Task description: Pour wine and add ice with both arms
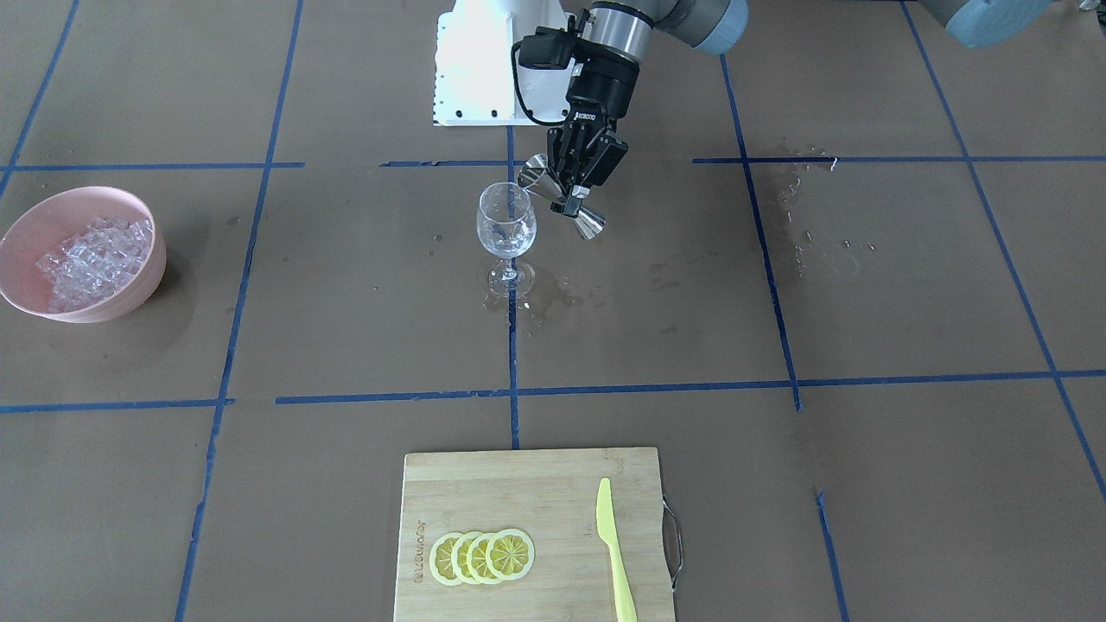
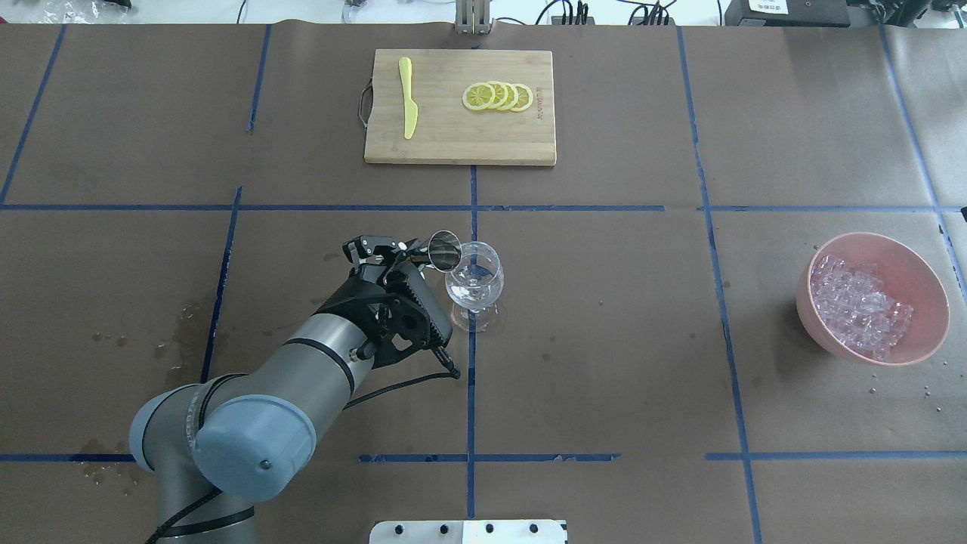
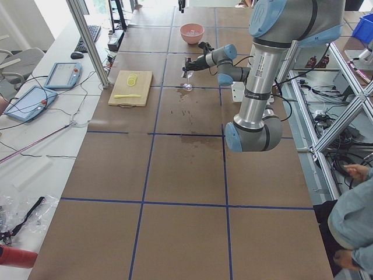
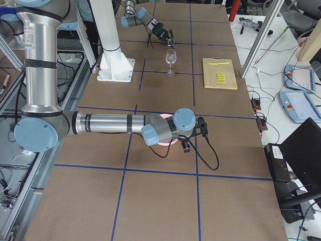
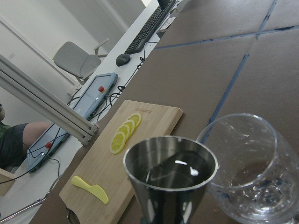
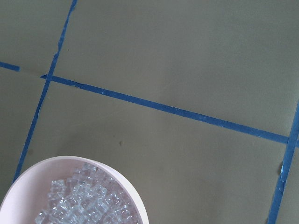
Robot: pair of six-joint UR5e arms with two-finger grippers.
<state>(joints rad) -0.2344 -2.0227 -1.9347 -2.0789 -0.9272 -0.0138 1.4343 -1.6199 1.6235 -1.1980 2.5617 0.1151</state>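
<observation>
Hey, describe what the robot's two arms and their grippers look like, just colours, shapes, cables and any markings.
Both are silver-grey tubes with rounded pale blue joint caps: left arm, right arm. A black cable trails from the left wrist. The left gripper is black, with two fingers and small white lettering on its body. The right gripper looks black too.

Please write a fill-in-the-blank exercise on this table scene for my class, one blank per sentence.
1. The left gripper holds a steel jigger tilted over the ____.
2. The ice lies heaped in a ____ bowl.
3. ____ lemon slices lie on the cutting board.
4. The knife beside them is ____.
Missing words: wine glass; pink; four; yellow.
</observation>
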